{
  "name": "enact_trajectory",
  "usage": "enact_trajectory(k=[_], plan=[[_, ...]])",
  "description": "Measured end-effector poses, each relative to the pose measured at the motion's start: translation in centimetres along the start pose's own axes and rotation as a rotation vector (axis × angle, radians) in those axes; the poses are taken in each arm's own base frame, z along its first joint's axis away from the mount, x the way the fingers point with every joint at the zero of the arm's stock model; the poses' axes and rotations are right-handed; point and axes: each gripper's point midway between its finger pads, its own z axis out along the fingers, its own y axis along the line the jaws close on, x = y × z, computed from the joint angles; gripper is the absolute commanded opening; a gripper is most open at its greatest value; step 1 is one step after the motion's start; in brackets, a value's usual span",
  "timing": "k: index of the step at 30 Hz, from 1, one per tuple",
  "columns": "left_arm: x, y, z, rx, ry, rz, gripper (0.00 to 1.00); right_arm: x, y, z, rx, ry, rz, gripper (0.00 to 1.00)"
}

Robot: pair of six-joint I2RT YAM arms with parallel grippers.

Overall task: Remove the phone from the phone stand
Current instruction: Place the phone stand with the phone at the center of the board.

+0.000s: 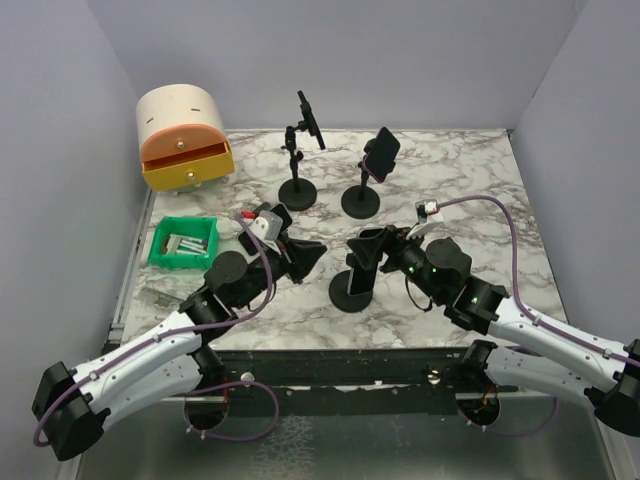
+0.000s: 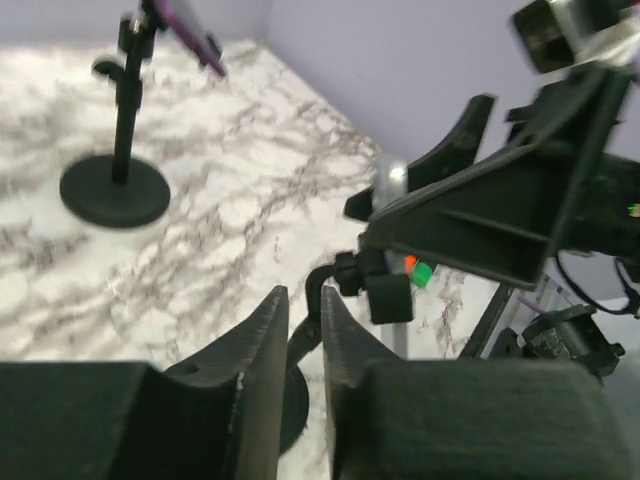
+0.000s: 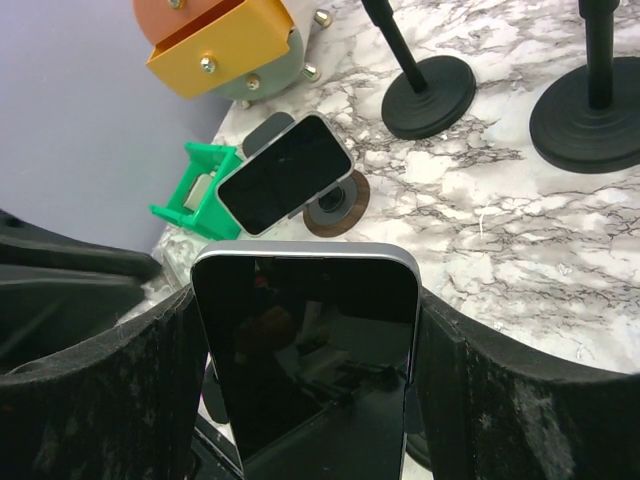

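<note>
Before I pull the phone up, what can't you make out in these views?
- Near stand clamp on the phone: top view, the right jaws cover it; right wrist view, the phone itself hides it.
- Whether the left jaws touch that stand's stem: left wrist view, dark and blurred in the gap.
- Phone's lower edge: below the right wrist frame.
- Green bin contents: too small in the top view.

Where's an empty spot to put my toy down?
Bare marble at far right, between the right back stand and the wall; also along the front edge. Crowded: around the near stand, and left by the green bin.
</note>
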Motion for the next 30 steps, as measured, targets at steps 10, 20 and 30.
enact_trajectory(k=[10, 20, 30], plan=[[11.1, 3.9, 1.3, -0.221, 0.286, -0.293, 0.0, -0.2, -0.1, -0.2, -0.002, -0.002, -0.031, 0.31], [18.7, 4.2, 1.4, -0.325, 0.461, -0.357, 0.0, -0.1, -0.2, -0.3, -0.001, -0.001, -0.053, 0.3], [21.8, 4.1, 2.8, -0.333, 0.498, -0.369, 0.0, -0.2, -0.3, -0.6, -0.001, 0.003, -0.067, 0.3]])
